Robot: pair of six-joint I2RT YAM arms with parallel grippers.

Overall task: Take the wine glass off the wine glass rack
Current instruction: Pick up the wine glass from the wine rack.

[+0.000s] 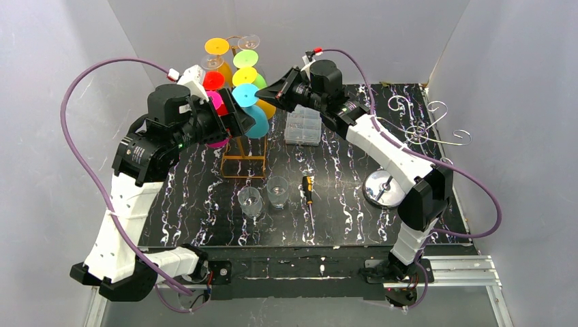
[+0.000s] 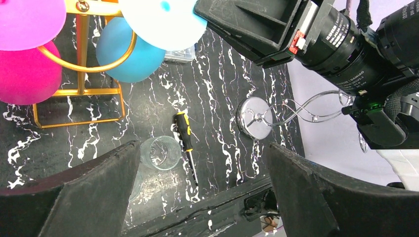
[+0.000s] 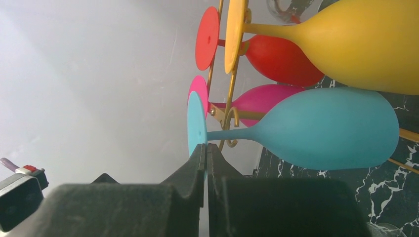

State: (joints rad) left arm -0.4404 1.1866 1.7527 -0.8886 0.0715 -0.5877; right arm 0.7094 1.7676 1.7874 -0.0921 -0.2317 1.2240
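A gold wine glass rack (image 1: 243,158) at the back left carries several coloured wine glasses hung on their sides. The teal wine glass (image 3: 326,128) hangs lowest on the rack's right side, with its round foot (image 1: 245,95) facing my right gripper. My right gripper (image 3: 206,149) is shut on the rim of that foot, and its black body (image 2: 247,24) shows against the foot in the left wrist view. My left gripper (image 2: 202,192) stands wide open with nothing between its fingers, high over the mat beside the teal bowl (image 2: 131,54).
Two clear tumblers (image 1: 250,201) (image 1: 277,191) and a yellow-and-black screwdriver (image 1: 308,189) lie on the marbled mat in front of the rack. A clear plastic box (image 1: 303,126) sits behind them. A silver wire stand (image 1: 385,187) with curled arms stands at the right.
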